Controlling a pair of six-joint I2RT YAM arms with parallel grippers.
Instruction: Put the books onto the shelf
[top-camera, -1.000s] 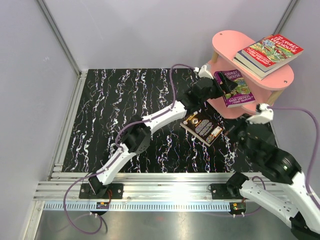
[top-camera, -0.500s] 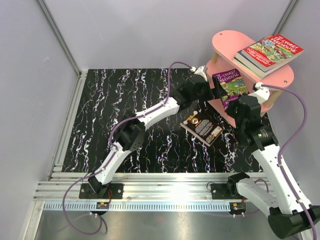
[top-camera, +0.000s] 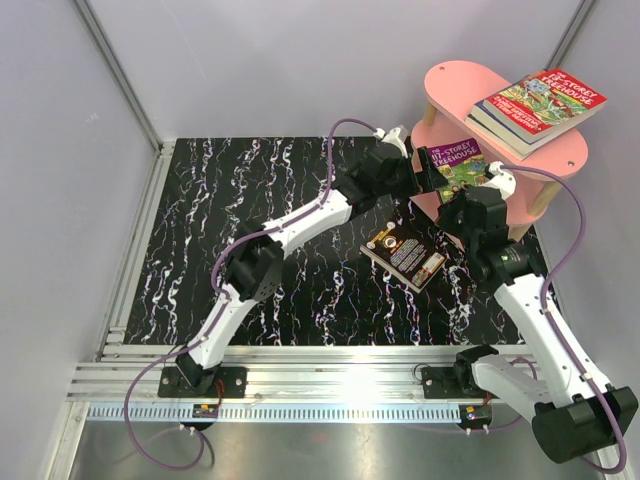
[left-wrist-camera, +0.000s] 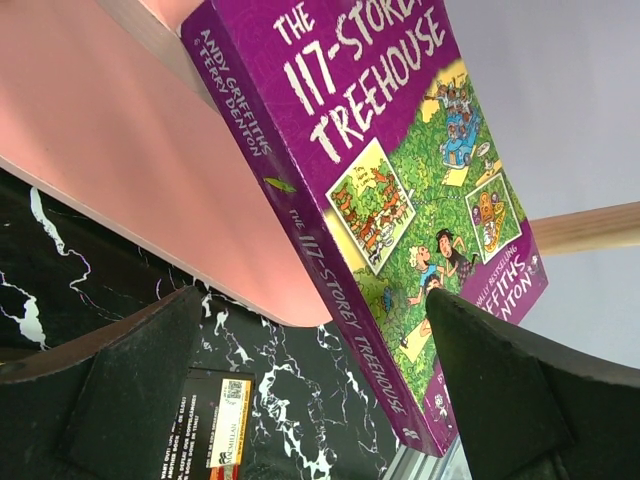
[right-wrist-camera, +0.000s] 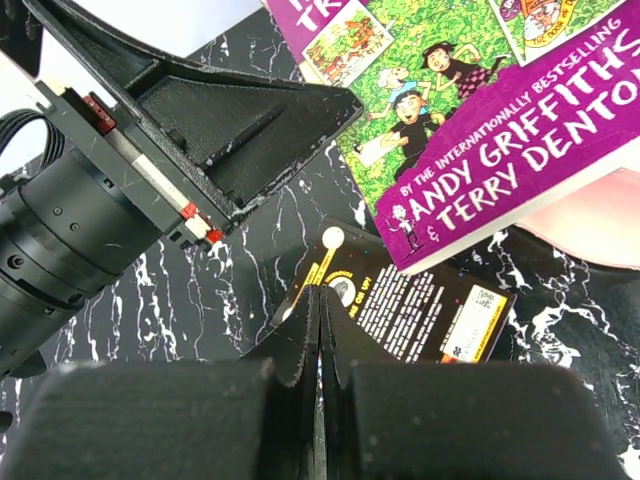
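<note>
A purple Treehouse book (top-camera: 456, 160) (left-wrist-camera: 400, 150) (right-wrist-camera: 480, 110) lies on the middle board of the pink shelf (top-camera: 450, 78) (left-wrist-camera: 110, 140), its near corner sticking out over the edge. My left gripper (top-camera: 424, 170) (left-wrist-camera: 320, 385) is open, one finger either side of that corner. Just right of it, my right gripper (top-camera: 456, 212) (right-wrist-camera: 320, 300) is shut on nothing, above the black book (top-camera: 403, 252) (right-wrist-camera: 430, 300) lying flat on the table. On the top board a red book (top-camera: 541, 98) rests on a dark-blue one.
The black marbled tabletop (top-camera: 250, 220) spreads out to the left of the shelf. Pale walls with metal corner posts close in the back and sides. A wooden shelf post (left-wrist-camera: 590, 228) stands behind the purple book. Both forearms crowd the shelf's front.
The right arm has swung up from the right until its gripper is beside the shelf. The purple book has stayed about where it was on the middle board as the left gripper drew back to the left.
</note>
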